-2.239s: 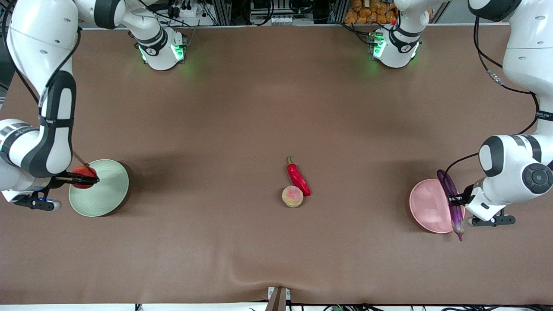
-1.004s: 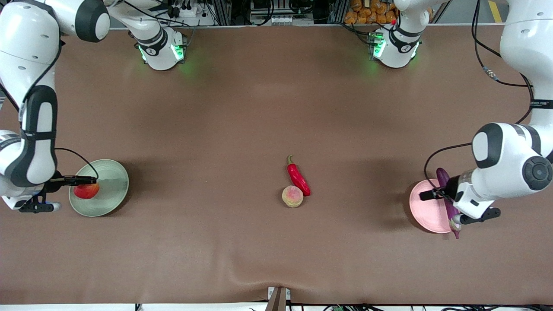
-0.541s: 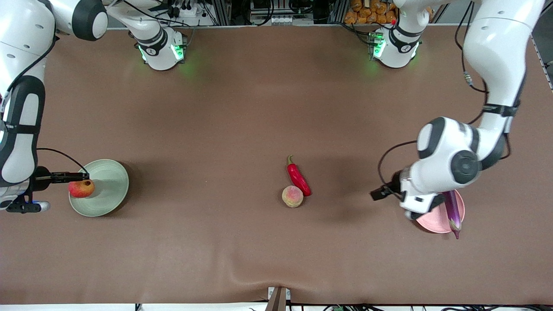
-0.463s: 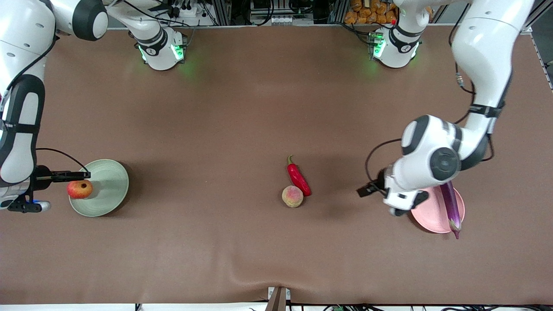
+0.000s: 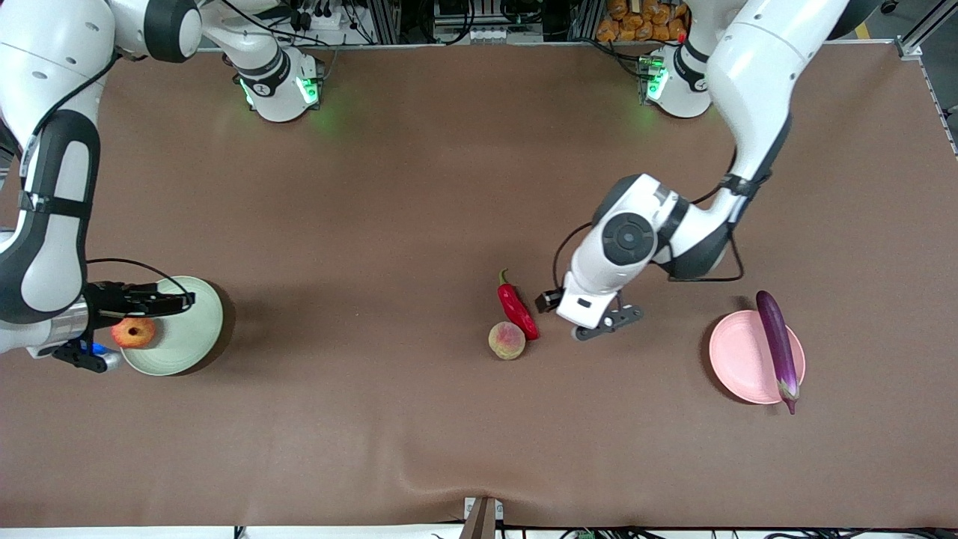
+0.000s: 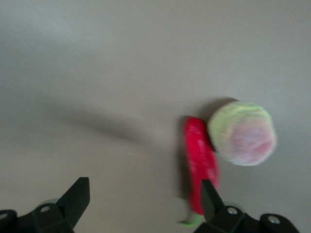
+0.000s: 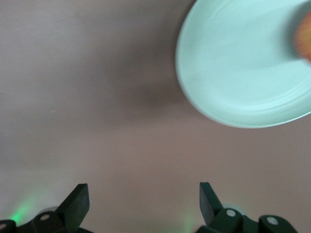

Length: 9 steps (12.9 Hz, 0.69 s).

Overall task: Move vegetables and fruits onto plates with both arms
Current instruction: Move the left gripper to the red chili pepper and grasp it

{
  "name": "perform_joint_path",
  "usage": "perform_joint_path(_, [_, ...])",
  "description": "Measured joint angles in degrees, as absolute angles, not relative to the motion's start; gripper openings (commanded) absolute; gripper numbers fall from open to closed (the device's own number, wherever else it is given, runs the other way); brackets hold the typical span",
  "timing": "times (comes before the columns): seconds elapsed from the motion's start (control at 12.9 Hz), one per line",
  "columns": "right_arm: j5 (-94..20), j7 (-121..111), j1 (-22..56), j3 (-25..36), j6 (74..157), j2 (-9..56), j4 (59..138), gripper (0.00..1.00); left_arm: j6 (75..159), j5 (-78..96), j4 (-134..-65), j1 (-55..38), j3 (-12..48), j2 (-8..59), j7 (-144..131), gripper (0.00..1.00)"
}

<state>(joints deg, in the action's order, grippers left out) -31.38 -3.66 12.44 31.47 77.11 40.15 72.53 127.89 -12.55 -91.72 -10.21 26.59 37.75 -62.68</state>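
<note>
The red pomegranate (image 5: 133, 332) lies on the rim of the pale green plate (image 5: 187, 329), at the right arm's end of the table. My right gripper (image 5: 168, 302) is open and empty over that plate; the right wrist view shows the plate (image 7: 238, 73) and a sliver of the fruit (image 7: 303, 41). The purple eggplant (image 5: 777, 346) lies across the pale pink plate (image 5: 741, 358). The red chili (image 5: 516, 307) and the peach (image 5: 507, 340) touch at mid table. My left gripper (image 5: 548, 301) is open and empty, just beside the chili (image 6: 199, 165) and near the peach (image 6: 242, 132).
The brown table mat (image 5: 374, 209) is bare between the two plates apart from the chili and peach. Both arm bases (image 5: 281, 82) stand along the table's edge farthest from the front camera.
The right gripper let go of the pomegranate, which rolled to the green plate's rim. The left gripper released the eggplant onto the pink plate and swung to beside the chili.
</note>
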Motion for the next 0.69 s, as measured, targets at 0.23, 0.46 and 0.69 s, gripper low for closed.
perform_joint_path(0.23, [-34.19, 2.06, 14.26, 31.41, 75.99, 39.79, 72.53, 1.0, 133.41, -12.89, -91.75, -15.52, 24.93, 41.14, -70.32, 1.0])
perform_joint_path(0.46, [-35.75, 5.23, 15.02, 31.38, 75.8, 39.35, 72.53, 1.0, 139.0, -12.89, -91.32, -21.68, 20.29, 43.42, -76.5, 0.99])
perform_joint_path(0.69, [-37.16, 9.28, 16.39, 31.29, 75.62, 39.23, 72.53, 1.0, 139.88, -12.89, -90.05, -27.01, 15.33, 46.22, -78.82, 0.69])
